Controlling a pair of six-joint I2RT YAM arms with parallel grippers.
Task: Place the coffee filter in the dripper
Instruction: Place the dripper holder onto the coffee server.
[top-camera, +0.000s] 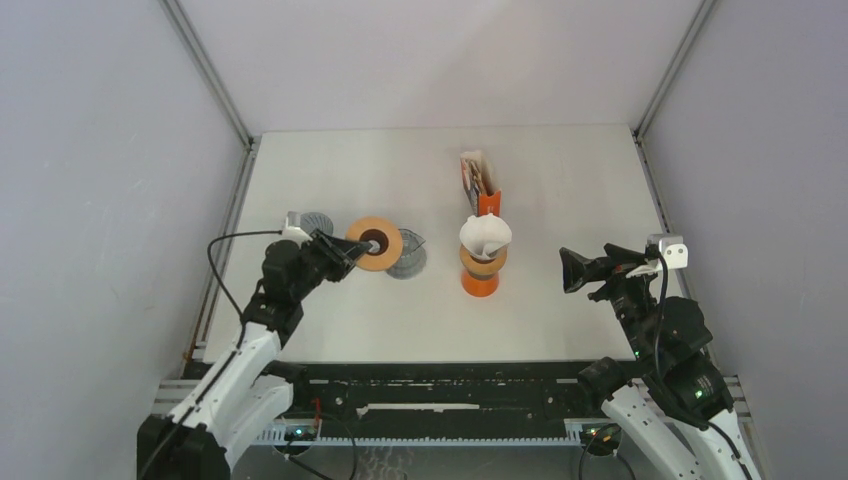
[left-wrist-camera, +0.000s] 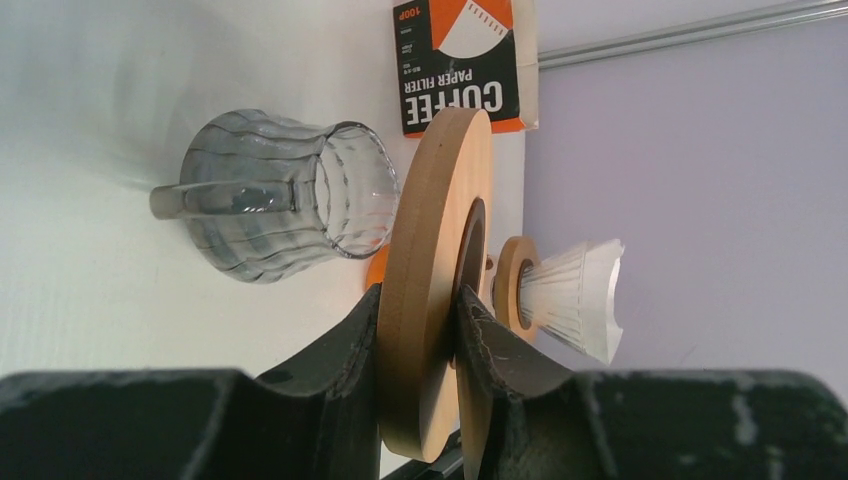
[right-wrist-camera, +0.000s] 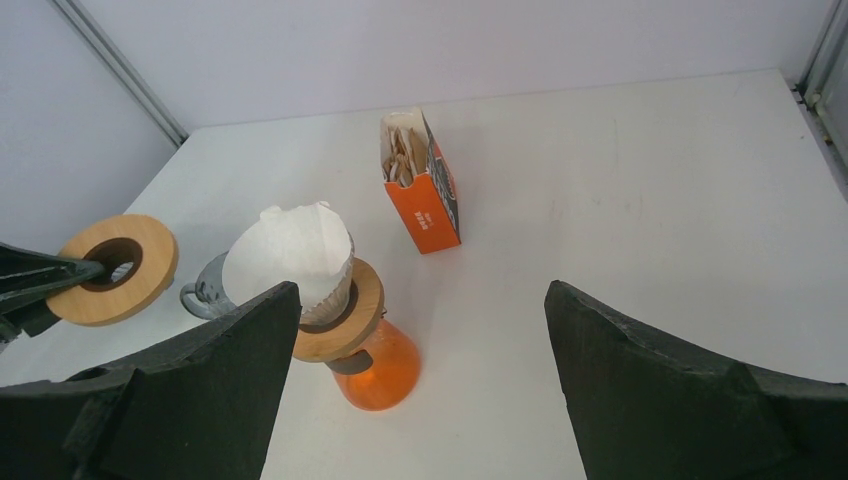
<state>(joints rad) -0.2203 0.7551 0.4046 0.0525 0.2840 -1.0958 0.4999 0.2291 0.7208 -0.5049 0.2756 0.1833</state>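
A white paper coffee filter (top-camera: 485, 235) sits in a wooden collar (right-wrist-camera: 355, 320) on top of an orange carafe (top-camera: 480, 280) at the table's middle; it also shows in the right wrist view (right-wrist-camera: 290, 260). A grey ribbed glass dripper (top-camera: 405, 255) with a handle stands left of the carafe. My left gripper (top-camera: 345, 252) is shut on the edge of a loose wooden ring (top-camera: 375, 243), holding it beside the glass dripper (left-wrist-camera: 270, 195); the ring (left-wrist-camera: 435, 280) is held face up between the fingers. My right gripper (top-camera: 575, 270) is open and empty, right of the carafe.
An orange and black box of paper filters (top-camera: 480, 185) stands open behind the carafe. A small grey ribbed object (top-camera: 316, 222) lies behind my left wrist. The table's white surface (top-camera: 560, 190) spreads to the right and back, with walls on both sides.
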